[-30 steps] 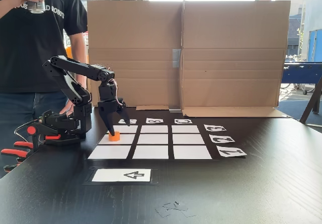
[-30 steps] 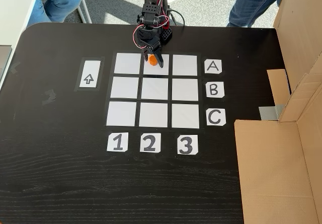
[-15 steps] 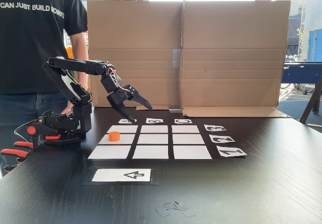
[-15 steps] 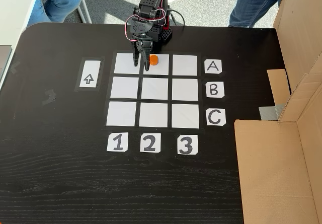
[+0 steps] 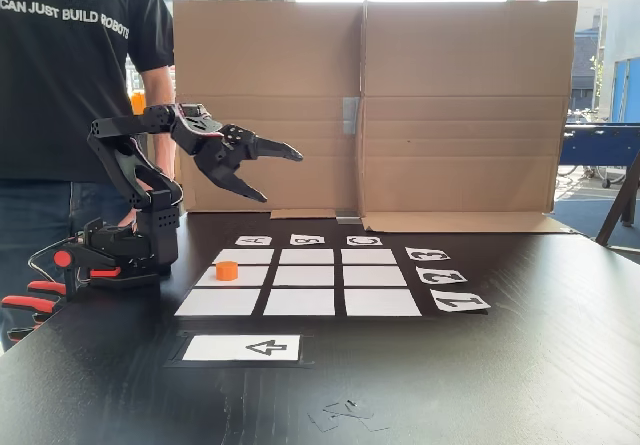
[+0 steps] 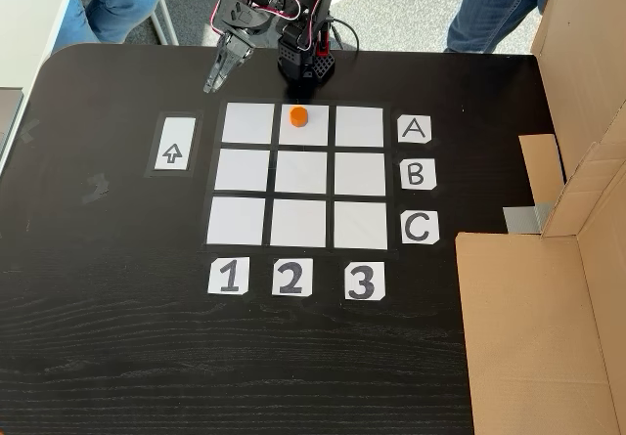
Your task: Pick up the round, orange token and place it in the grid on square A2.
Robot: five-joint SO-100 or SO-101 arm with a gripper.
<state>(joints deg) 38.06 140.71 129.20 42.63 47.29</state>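
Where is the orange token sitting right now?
In the fixed view from above, the token lies in the grid's top row, middle cell, level with label A and in line with label 2.

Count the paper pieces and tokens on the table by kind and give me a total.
White grid cells: 9
Letter labels: 3
Number labels: 3
Arrow card: 1
Orange token: 1
Total: 17

We had one fixed view low off the table [image 5: 560,365] edge, another overhead; both covered the grid [image 6: 298,175].
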